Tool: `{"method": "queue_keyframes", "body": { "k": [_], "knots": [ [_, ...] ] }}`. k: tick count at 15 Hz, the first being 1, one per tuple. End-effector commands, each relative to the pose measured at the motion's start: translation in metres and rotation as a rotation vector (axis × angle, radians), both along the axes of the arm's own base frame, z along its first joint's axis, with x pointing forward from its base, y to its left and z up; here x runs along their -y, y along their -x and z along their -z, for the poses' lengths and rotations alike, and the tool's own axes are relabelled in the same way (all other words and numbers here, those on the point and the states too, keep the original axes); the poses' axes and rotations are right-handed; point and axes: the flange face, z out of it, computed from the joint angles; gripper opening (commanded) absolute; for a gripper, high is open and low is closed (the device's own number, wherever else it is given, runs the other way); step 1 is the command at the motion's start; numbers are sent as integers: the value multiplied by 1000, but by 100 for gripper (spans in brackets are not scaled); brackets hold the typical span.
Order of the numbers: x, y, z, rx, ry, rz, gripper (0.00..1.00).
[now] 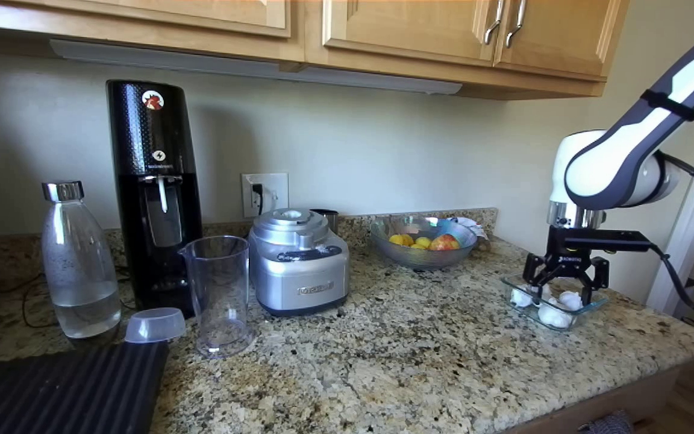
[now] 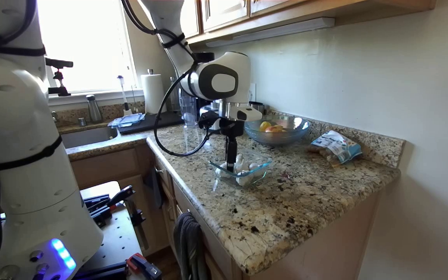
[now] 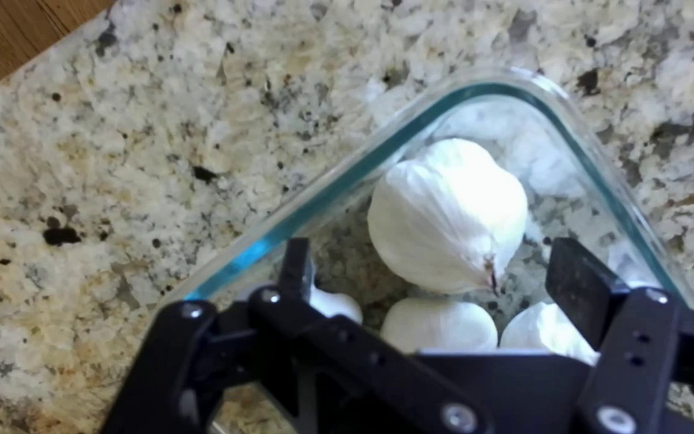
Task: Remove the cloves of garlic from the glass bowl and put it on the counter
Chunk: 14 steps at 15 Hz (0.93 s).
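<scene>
Plenty of garlic (image 3: 446,214) in the bowl (image 3: 493,89) on the bench (image 3: 112,181), with an empty, gaping gripper (image 3: 434,268) dipped in. Tight! Could hit the bowl's side and drag it, or, amid such crowding, pinch two.

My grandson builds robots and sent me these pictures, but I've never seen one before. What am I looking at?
This is one jointed robot arm, ending in a black two-fingered tool. Two pictures come from cameras standing outside the robot; the close-up comes from the wrist, looking down past the fingers.

On the speckled counter sits a small glass bowl with several lumps of white garlic in it. Also on the counter are a bigger bowl with fruit, a silver appliance and a clear jug.

The tool is open and reaches down into the small glass bowl. Nothing seems to be held.
</scene>
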Motion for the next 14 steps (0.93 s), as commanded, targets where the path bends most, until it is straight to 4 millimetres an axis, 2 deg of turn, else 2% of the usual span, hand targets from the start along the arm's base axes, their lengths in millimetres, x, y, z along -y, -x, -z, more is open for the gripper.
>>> {"method": "queue_keyframes", "body": {
  "k": [1,6,7,8,9,10,14],
  "knots": [
    [1,-2,10,16,-23,10,100],
    [3,-5,24,3,-32,27,100],
    [4,-6,26,-3,-36,33,96],
    [5,-7,28,-8,-38,39,80],
    [6,-8,29,-9,-40,46,72],
    [6,-9,27,-7,-43,50,70],
    [9,-10,18,-2,-48,68,42]
  ]
}}
